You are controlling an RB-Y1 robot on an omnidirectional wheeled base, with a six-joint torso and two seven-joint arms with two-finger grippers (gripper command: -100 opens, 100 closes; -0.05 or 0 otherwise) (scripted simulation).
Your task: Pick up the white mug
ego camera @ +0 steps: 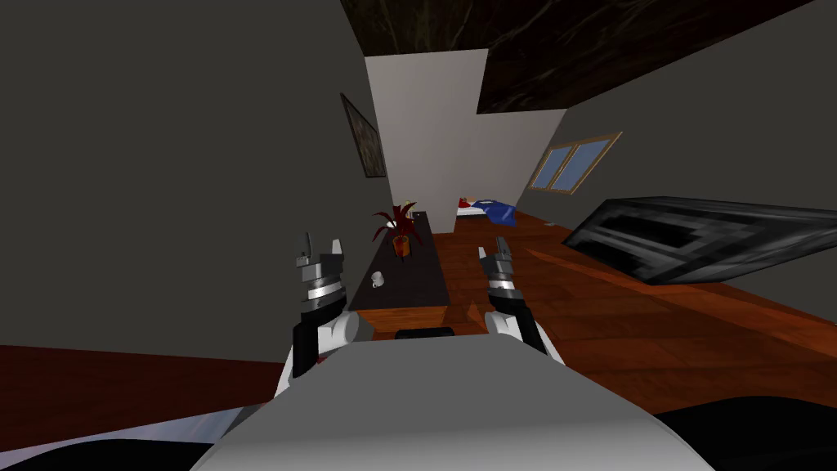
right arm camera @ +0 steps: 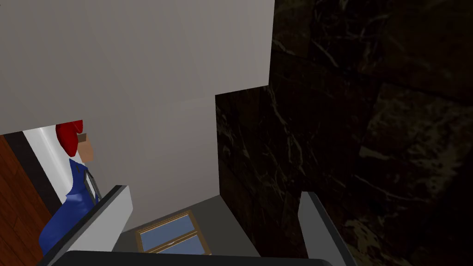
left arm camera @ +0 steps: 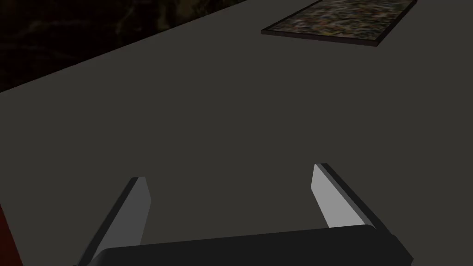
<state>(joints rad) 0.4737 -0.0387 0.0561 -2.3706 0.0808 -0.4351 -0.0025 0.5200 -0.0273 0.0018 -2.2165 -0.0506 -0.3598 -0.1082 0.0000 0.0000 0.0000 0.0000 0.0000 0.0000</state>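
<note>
White mug (ego camera: pixel 377 279) sits on the near end of a long dark table (ego camera: pixel 413 282), upright, apart from everything else on it. It's ahead of both grippers and between them, closer to the left gripper (ego camera: pixel 321 244), just off that gripper's inner side and slightly below its fingertips in the head view. Handle looks to face the left gripper, but it's too small to be sure. Left gripper (left arm camera: pixel 228 173): 2 fingers spread wide, nothing between them, raised, not touching mug or table. Right gripper (ego camera: pixel 493 249) is on the other side of the table end, well apart from the mug; its wrist view (right arm camera: pixel 215 191) shows the fingers equally spread and empty. Past the mug, further down the table from the grippers, is a red-leaved potted plant (ego camera: pixel 399 229). Far beyond the table is a bed (ego camera: pixel 486 210) with a blue cover, on a wood floor (ego camera: pixel 588 311).
</note>
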